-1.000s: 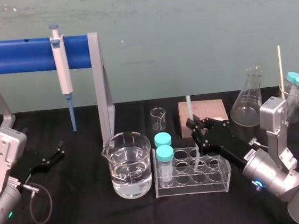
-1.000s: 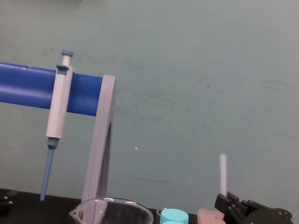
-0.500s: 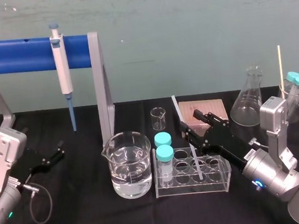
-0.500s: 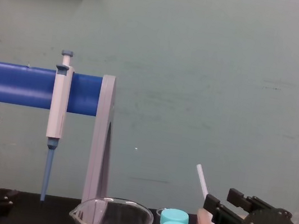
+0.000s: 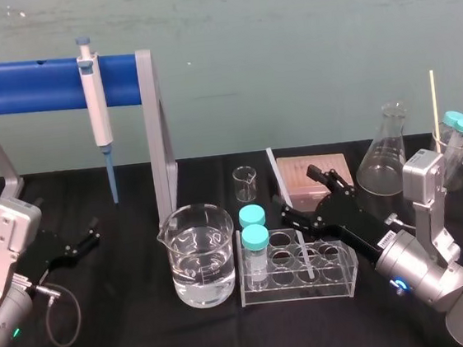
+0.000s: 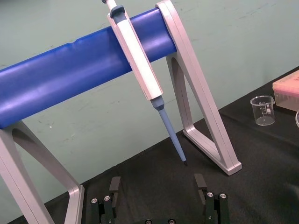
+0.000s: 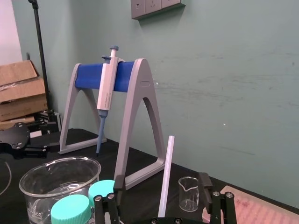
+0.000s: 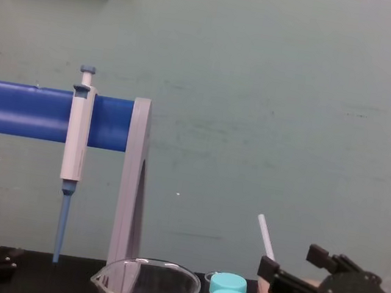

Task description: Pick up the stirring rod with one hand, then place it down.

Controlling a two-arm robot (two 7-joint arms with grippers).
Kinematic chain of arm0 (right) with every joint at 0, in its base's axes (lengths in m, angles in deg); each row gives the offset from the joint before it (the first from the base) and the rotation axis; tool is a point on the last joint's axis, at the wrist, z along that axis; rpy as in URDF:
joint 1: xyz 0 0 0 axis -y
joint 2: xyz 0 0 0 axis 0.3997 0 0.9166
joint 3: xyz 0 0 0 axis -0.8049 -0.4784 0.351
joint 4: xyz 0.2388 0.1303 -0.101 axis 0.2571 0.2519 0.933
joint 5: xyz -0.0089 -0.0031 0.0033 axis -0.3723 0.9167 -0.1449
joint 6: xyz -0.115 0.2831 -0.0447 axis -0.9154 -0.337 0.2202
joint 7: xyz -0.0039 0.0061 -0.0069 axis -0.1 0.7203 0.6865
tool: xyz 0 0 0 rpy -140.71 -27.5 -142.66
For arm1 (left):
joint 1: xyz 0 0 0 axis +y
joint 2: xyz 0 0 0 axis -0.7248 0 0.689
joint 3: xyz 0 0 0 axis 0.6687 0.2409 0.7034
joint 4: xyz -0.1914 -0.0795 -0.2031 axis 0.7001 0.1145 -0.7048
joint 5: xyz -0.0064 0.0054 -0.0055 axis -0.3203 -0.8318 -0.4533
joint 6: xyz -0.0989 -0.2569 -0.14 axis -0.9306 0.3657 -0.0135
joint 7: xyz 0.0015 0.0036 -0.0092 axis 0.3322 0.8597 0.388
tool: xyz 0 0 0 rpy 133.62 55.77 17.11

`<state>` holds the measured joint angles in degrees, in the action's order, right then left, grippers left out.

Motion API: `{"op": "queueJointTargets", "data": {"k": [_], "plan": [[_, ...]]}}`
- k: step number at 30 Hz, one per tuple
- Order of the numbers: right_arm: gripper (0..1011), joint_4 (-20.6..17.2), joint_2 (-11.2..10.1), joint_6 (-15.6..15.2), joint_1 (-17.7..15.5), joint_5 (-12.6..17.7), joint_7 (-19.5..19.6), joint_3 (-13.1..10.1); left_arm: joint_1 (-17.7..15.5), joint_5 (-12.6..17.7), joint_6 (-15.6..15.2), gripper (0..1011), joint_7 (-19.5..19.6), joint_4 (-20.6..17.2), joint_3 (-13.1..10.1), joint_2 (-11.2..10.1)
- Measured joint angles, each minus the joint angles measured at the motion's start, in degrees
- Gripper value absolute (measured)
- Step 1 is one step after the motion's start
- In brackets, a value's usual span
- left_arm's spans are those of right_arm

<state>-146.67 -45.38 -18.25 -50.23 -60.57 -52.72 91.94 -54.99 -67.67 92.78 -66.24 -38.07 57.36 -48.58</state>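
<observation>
Since a second ago our right hand (image 5: 297,190) has let go of the stirring rod (image 5: 275,169) and spread its jaws wide, so it grips nothing, and the rod, upright then, now leans toward our left. Its foot sits in a hole of the clear tube rack (image 5: 334,285) near the front of the counter (image 5: 133,341), its shaft between the parted jaws. Our left hand (image 6: 157,186) lies parked at the counter's left, jaws wide apart and empty, and beyond it the pipette (image 5: 97,113) hangs on the blue stand (image 5: 23,86).
</observation>
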Motion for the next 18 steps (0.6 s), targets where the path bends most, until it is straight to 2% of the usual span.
{"op": "queueJointTargets", "data": {"k": [4, 8, 9, 12, 13, 16, 18], "plan": [[1002, -2.2, -0.4, -1.2, -0.5, 0.1, 0.9, -0.9, 0.0, 0.0, 0.0, 1000, 0.0, 0.0, 0.0, 0.0], [1002, -5.7, -0.6, -3.2, -1.9, 0.0, 5.4, -3.2, 0.0, 0.0, 0.0, 1000, 0.0, 0.0, 0.0, 0.0], [1000, -7.1, -0.5, -4.1, -2.7, -0.3, 8.0, -4.6, 0.0, 0.0, 0.0, 1000, 0.0, 0.0, 0.0, 0.0], [1000, -8.5, -0.1, -5.6, -3.8, -1.5, 12.7, -6.5, 0.0, 0.0, 0.0, 1000, 0.0, 0.0, 0.0, 0.0], [1000, -9.0, 0.3, -6.4, -4.5, -2.5, 15.9, -7.8, 0.0, 0.0, 0.0, 1000, 0.0, 0.0, 0.0, 0.0], [1002, -8.7, 1.0, -8.0, -5.6, -4.2, 20.7, -9.7, 0.0, 0.0, 0.0, 1000, 0.0, 0.0, 0.0, 0.0], [1000, -8.1, 1.3, -8.5, -6.0, -4.8, 22.3, -10.4, 0.0, 0.0, 0.0, 1000, 0.0, 0.0, 0.0, 0.0]]}}
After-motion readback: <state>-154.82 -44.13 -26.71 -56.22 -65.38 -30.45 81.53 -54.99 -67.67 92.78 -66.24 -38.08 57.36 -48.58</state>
